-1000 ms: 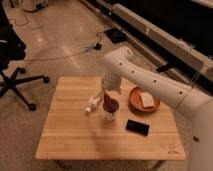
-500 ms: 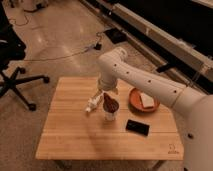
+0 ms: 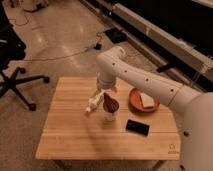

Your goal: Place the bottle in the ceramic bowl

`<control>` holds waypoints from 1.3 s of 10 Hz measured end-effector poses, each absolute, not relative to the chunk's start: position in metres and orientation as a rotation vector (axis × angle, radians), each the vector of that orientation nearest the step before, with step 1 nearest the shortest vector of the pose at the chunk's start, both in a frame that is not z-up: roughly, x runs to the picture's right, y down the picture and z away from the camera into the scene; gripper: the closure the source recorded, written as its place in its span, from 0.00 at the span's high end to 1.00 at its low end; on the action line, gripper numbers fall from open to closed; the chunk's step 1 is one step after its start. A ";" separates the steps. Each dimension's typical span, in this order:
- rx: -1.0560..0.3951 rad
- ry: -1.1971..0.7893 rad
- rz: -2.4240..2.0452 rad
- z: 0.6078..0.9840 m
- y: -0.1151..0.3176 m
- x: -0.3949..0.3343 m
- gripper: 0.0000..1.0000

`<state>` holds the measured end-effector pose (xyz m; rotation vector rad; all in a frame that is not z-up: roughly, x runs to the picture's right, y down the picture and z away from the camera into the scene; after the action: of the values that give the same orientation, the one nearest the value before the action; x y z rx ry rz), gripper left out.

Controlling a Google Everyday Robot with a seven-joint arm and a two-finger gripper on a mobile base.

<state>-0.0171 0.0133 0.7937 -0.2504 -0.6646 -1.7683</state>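
The small slim white bottle lies tilted on the wooden table, left of centre. My gripper hangs from the white arm and is open, well above the bottle. It does not have hold of the bottle. The orange-brown ceramic bowl stands to the right with a pale white piece in it. A white cup with a dark brown inside stands between the bottle and the bowl, below the gripper.
A black phone lies on the table in front of the bowl. A black office chair stands on the floor at the left. Cables and a black box lie on the floor behind the table.
The arm has shifted very slightly towards the bottle. The bottle, cup, bowl and phone stay where they were.
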 end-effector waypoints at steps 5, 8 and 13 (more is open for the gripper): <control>-0.253 -0.665 -1.775 0.804 0.006 -0.020 0.80; -0.259 -0.669 -1.783 0.811 0.002 -0.025 0.80; -0.274 -0.669 -1.784 0.825 0.000 -0.032 0.80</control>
<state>-0.0318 0.0002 0.8246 -0.2744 -0.6694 -1.7843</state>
